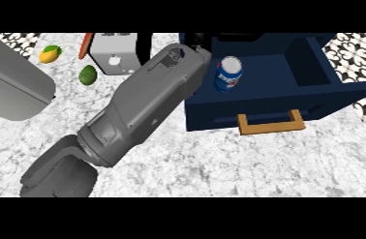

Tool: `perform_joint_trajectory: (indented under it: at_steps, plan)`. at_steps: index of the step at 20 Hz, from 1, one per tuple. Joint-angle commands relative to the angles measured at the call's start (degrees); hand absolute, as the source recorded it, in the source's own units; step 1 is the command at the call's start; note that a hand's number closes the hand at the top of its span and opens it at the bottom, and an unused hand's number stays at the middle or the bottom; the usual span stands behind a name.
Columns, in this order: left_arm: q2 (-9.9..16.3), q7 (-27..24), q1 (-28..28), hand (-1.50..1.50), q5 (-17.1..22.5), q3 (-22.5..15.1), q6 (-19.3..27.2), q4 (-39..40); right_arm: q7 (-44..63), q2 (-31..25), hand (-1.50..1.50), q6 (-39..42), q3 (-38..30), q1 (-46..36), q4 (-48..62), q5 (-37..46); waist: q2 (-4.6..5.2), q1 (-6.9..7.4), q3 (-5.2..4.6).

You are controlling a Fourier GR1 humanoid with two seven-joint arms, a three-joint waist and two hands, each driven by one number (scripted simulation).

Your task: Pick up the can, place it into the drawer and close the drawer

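Marble bench (pixel 214 165), far edge: can (pixel 229 74) sits in open drawer (pixel 286 95), judged light, rigid, slick, best gripped mid-body; hand (pixel 194 53) state cannot be told.

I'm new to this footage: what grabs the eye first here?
A big grey forearm runs diagonally across the middle of the marble counter. Right of it, a dark blue drawer stands open with a blue can inside. A toaster, lemon and lime sit at upper left.
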Motion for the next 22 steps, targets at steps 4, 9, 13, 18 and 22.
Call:
perform_joint_trajectory:
  at_steps: [4, 9, 13, 18, 22]
  plan:
    - [0.0, -0.8, -0.7, -1.50, 4.1, -3.5, 3.8, 0.6, 0.9, 0.7, -1.50, -0.7, 0.9, -0.5, -1.9, 2.1, 0.02, -0.37, -0.02]
    - [0.0, -3.4, 0.7, -1.50, 7.0, -5.6, 6.0, -0.8, 1.6, -1.0, -1.50, -1.8, 0.8, -3.2, -0.5, 2.1, 0.34, -0.95, 0.01]
    - [0.0, -5.3, -0.3, -1.50, 8.5, -4.3, 5.1, 1.2, 2.8, -1.0, -1.50, -2.0, 0.7, -2.4, -3.5, -0.6, 0.22, -0.76, -0.04]
    - [0.0, -8.3, 0.6, -1.50, 9.8, -3.8, 2.8, 0.7, -8.2, -3.9, -1.50, 4.1, -0.9, -5.0, -3.3, 13.4, 0.52, -0.40, 0.02]
    - [0.0, -8.7, -1.3, -1.50, 11.3, -4.3, 3.3, 0.4, -9.4, -3.3, -1.50, 3.7, 3.4, -8.6, -5.8, 18.1, 0.34, 0.51, -0.02]
